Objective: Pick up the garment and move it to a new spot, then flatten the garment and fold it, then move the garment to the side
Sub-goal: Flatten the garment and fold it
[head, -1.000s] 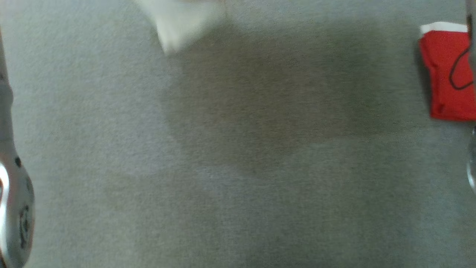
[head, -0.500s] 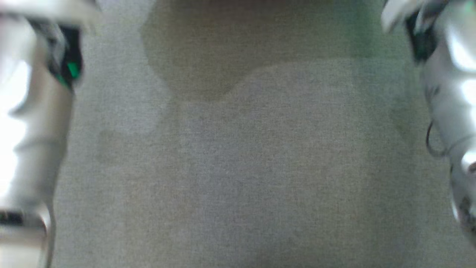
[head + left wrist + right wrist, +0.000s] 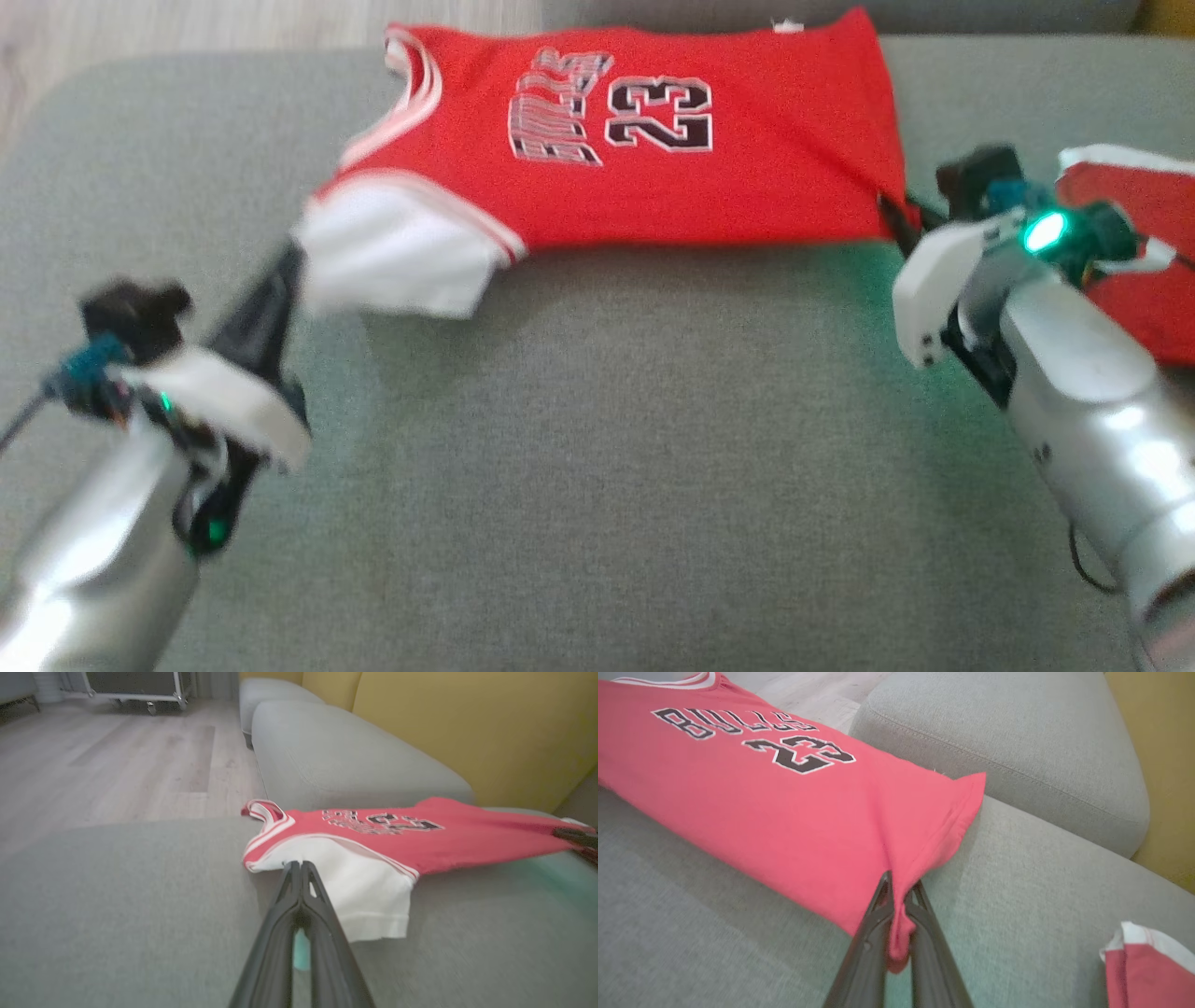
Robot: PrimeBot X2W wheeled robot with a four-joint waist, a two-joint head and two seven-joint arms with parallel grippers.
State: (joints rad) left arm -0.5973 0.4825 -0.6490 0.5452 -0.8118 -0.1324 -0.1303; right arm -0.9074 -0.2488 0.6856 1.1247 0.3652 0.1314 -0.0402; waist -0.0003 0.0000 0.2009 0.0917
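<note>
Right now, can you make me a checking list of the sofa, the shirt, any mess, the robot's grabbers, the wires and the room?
Surface: grey sofa cushion, plain, no wrinkles seen.
Job's things: red jersey with number 23, stretched sideways between both grippers; white sleeve at its left end.
Clutter: folded red and white cloth on the cushion to the right.
Grippers: left gripper shut on the sleeve's edge; right gripper shut on the jersey's hem corner.
Cables: thin cable by the left wrist; dark loop under the right forearm.
Surroundings: wooden floor, yellow backrest, wheeled frame far off.
</note>
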